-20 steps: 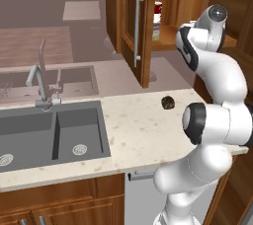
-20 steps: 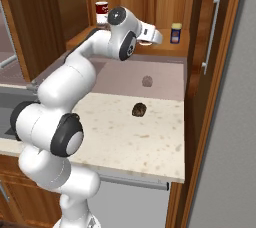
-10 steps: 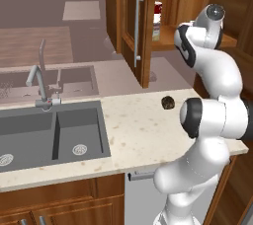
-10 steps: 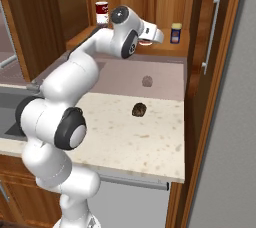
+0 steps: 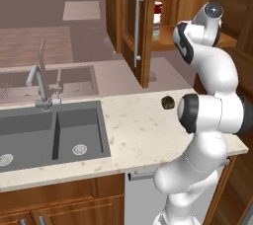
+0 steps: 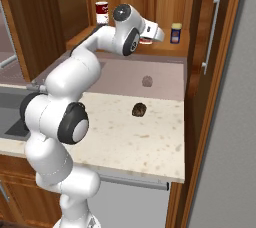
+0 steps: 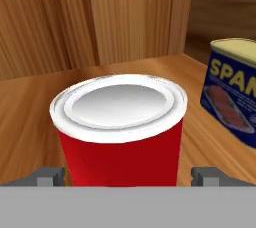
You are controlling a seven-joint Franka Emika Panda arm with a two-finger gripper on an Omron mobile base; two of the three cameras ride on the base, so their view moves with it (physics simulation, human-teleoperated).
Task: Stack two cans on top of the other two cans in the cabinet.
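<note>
Shelf (image 5: pixel 170 46) height is where the arm's head sits in the left base view: the white arm reaches up from the desk (image 5: pixel 133 135) into the open cabinet (image 5: pixel 143 26), past its door with the long silver bar. One red can (image 5: pixel 157 8) stands stacked on the cream can (image 5: pixel 156 26) at the shelf's left end, well apart from where the arm points. A small dark lump (image 5: pixel 168 102) lies on the desk below.

From the right base view, the tool (image 6: pixel 156 34) points along the shelf toward the right. Just under its tip shows a sliver of red, which I take to be the second red can (image 6: pixel 145 42), and a little farther right stands the blue can (image 6: pixel 175 33), upright. The stacked red can (image 6: pixel 102 12) is behind the arm, at the far left of the shelf.

Looking along the hand, the second red can (image 7: pixel 120 127) stands dead ahead and very near, upright, its long axis vertical and its pale lid facing the camera. The two grey fingertips (image 7: pixel 47 176) flank its body left and right, spread wide with a gap showing on each side, so they are around it but not yet touching. The blue can (image 7: pixel 232 89) is near, off to the right: my judgement is that the coming move is a squeeze, then a lift and a short carry rightward onto that blue lid.
</note>
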